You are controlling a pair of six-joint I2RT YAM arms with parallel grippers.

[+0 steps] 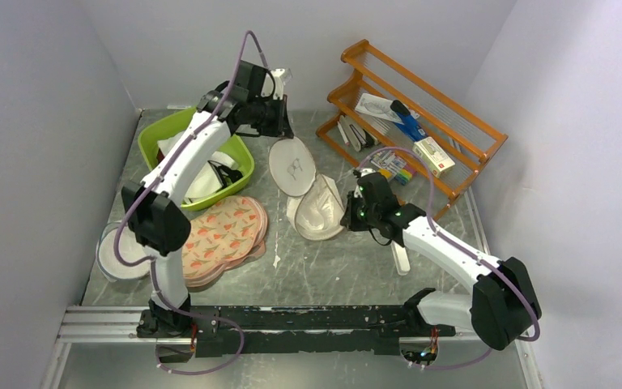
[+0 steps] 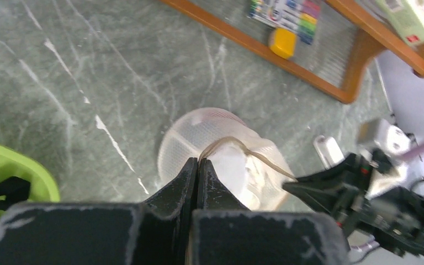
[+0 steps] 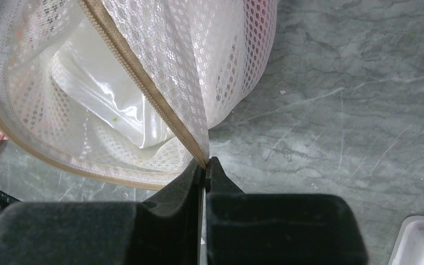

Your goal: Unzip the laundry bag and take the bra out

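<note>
top view: the laundry bag (image 1: 308,190) lies mid-table (image 1: 332,271), opened into two round halves, and the half at 12 o'clock bears the small black drawing. the left gripper (image 1: 282,131) meets it from 11 o'clock and the right gripper (image 1: 350,212) from 3 o'clock. from up here i cannot tell how either claw stands. a green basin (image 1: 151,144) sits at 9 o'clock of the bag, fruit-printed pads (image 1: 225,231) at 7 o'clock and an orange rack (image 1: 492,146) at 2 o'clock.

left wrist view: here the left claw shows plainly. its fingers are pressed together, pinching the bag's beige zipper band, which trails off toward 4 o'clock. the mesh drum hangs beneath it, above the table. the right arm's black head is at 4 o'clock.

right wrist view: the right claw is likewise pressed together, nipping the zipper edge at the bag's mouth. only this view looks inside, where the bag gapes toward 10 o'clock with the glossy white bra (image 3: 116,105) within. a red tint shows behind the mesh at 1 o'clock.
</note>
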